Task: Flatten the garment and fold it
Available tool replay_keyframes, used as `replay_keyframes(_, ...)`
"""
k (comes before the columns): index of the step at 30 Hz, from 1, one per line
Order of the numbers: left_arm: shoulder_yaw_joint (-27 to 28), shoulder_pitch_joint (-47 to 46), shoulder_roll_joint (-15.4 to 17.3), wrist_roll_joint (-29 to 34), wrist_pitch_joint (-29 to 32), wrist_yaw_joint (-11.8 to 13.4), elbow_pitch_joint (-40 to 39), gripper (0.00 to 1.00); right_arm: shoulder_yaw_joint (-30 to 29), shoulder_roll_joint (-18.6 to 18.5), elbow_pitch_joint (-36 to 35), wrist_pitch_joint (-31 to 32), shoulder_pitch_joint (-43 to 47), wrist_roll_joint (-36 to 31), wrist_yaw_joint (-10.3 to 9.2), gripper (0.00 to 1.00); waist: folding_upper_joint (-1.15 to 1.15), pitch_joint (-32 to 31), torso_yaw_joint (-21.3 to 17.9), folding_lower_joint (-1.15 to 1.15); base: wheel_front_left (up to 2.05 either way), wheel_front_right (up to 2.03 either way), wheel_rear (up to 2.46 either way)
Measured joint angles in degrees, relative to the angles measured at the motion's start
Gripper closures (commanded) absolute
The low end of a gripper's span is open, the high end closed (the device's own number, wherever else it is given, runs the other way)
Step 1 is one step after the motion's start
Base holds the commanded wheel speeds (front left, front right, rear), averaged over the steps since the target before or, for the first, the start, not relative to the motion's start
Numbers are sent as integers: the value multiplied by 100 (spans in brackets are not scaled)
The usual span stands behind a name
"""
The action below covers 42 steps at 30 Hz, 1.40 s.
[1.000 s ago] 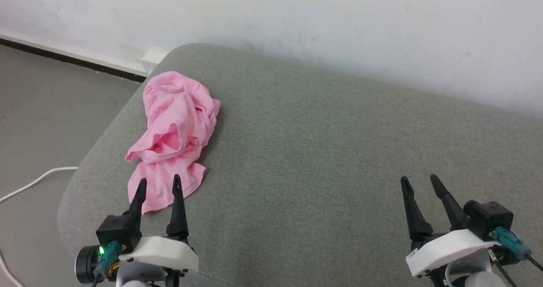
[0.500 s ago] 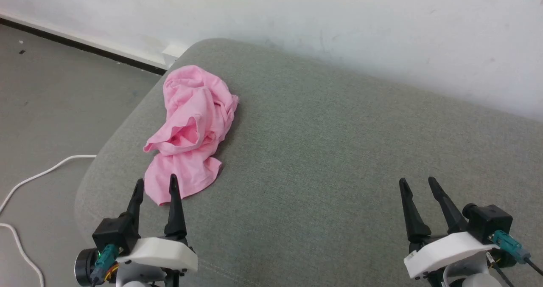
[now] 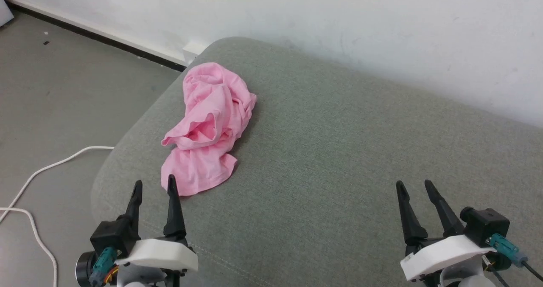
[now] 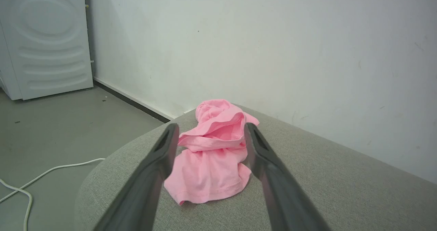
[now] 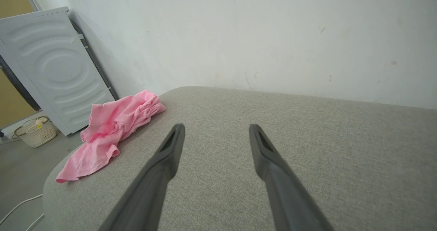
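Observation:
The garment (image 3: pixel 210 128) is a crumpled pink heap of thin fabric lying near the left end of a grey-green cushion (image 3: pixel 339 151). It also shows in the left wrist view (image 4: pixel 213 155) and the right wrist view (image 5: pixel 109 132). My left gripper (image 3: pixel 153 184) hovers open just short of the heap's near hem, with nothing between its fingers. Far to the right, my right gripper (image 3: pixel 413 185) is open and empty above bare cushion. In the right wrist view its fingers (image 5: pixel 170 149) point across the cushion toward the wall.
A white wall (image 3: pixel 339 23) runs behind the cushion. A white cable (image 3: pixel 38 172) lies on the grey floor to the left. A white appliance (image 4: pixel 44 39) stands by the wall, with a pale basket (image 5: pixel 36 132) beside it. The cushion's rounded left edge (image 3: pixel 106 168) drops to the floor.
The head camera has swung left, so the whole scene sits further right in the picture. Both grippers stay open. The left fingertips, earlier over the garment's near hem, now stop just short of it.

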Motion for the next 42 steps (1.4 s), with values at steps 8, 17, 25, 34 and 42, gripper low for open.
replay_keyframes(8,-11,1,-1,-16,-55,31,29,0,65,1,79,-46,-63,-378,0,0,0,-33,73,0,0,0,0)
replay_keyframes(17,-52,1,-1,-16,-55,32,40,0,54,1,132,-47,-65,-589,0,0,0,-94,81,0,0,0,0)
replay_keyframes(25,-69,-328,1,-102,-53,-135,215,0,27,1,247,-49,-128,-630,0,0,0,-83,109,0,0,0,0)
replay_keyframes(34,168,-2061,446,-681,1294,-443,777,0,-7,9,68,60,-402,-836,0,0,0,214,18,0,0,0,0)
replay_keyframes(42,296,-3326,865,-1033,2721,-505,1691,0,-185,8,-502,437,-641,-1213,0,0,0,841,-220,1,0,0,0)
